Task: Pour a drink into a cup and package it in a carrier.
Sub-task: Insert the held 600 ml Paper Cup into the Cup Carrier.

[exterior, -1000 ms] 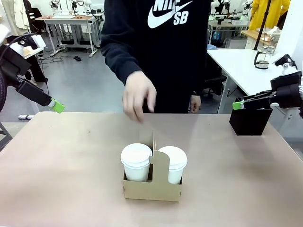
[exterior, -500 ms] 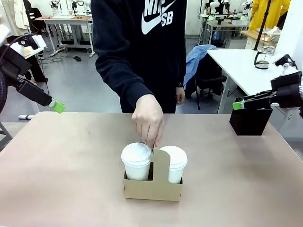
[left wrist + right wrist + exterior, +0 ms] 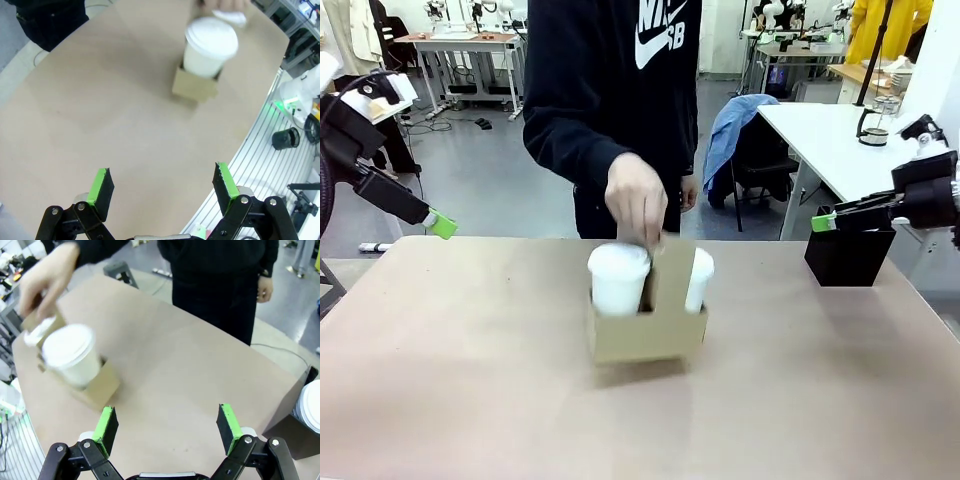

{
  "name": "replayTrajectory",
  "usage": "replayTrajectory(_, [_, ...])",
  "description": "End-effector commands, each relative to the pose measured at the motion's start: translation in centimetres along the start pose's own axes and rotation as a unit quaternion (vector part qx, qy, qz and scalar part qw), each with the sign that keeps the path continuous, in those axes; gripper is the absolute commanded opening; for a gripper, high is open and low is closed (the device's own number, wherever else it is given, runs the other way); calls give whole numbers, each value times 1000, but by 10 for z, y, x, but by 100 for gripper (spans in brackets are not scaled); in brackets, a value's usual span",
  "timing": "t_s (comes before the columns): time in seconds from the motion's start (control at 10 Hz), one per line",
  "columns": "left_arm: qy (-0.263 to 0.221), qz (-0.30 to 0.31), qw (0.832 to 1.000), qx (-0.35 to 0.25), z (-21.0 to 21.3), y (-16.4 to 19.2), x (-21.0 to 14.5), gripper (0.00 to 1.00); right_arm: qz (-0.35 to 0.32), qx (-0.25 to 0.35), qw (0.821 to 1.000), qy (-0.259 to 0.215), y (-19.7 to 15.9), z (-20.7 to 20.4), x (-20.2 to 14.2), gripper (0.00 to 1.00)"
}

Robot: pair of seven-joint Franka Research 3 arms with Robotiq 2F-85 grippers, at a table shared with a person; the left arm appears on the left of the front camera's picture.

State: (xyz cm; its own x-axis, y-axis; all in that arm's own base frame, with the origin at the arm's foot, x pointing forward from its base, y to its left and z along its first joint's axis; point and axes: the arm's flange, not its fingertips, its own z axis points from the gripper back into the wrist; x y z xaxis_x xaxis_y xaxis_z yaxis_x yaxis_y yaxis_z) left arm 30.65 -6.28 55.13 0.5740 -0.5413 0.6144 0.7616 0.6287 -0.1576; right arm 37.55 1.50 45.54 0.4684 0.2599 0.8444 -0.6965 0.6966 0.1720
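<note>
The carrier [image 3: 647, 335] is brown cardboard, and both cups [image 3: 619, 279] in it are white with white lids. The counter [image 3: 460, 360] is light brown. The box [image 3: 847, 256] is black.

Smooth grey workshop floor [image 3: 500, 190], grey metal-legged workbench [image 3: 470, 45] at far left, white rectangular table [image 3: 825, 135] at right, blue cloth [image 3: 732, 125] draped over a dark chair, glass coffee press [image 3: 872, 125] on the white table.
</note>
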Motion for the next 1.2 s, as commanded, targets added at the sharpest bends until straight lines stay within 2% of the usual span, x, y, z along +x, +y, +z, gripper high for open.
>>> replayTrajectory(0.0, [1,5,1000,5,1,-1,0,100,11,-5,1000,-5,-1,-1,0,100])
replayTrajectory(1.1, [1,5,1000,5,1,-1,0,100,11,-5,1000,-5,-1,-1,0,100])
